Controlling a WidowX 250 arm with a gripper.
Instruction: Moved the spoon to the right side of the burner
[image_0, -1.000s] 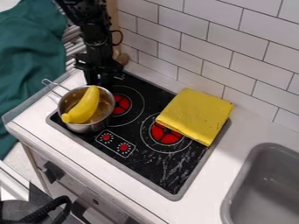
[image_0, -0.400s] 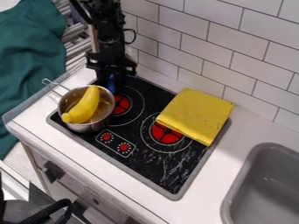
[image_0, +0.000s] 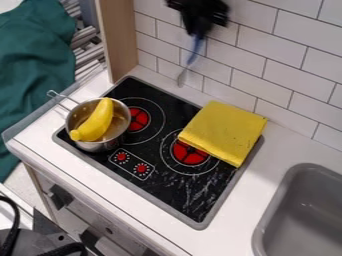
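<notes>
Far left, green fabric (image_0: 33, 85), cut off by the view's edge; below it, dark cables (image_0: 67, 248), also cut off. Next, a steel saucepan (image_0: 100, 146) on the cooktop (image_0: 177, 195), overlapping the left burner's (image_0: 138, 119) outer ring. A banana (image_0: 100, 120) leaned in it, hiding part of the interior, lower end over the rim. Then the spoon (image_0: 194, 49), blurred, its bowl faint against the wall tiles: raised behind the cooktop, directly below the hand (image_0: 198, 33), slanting down-left from it. Hand black, smeared, cropped at top, clamped on the spoon's blue handle. Right burner (image_0: 190, 152) partly covered by a folded yellow cloth (image_0: 227, 130). Far right, a grey sink (image_0: 304, 212) in the white desk (image_0: 248, 200), running out of view.
</notes>
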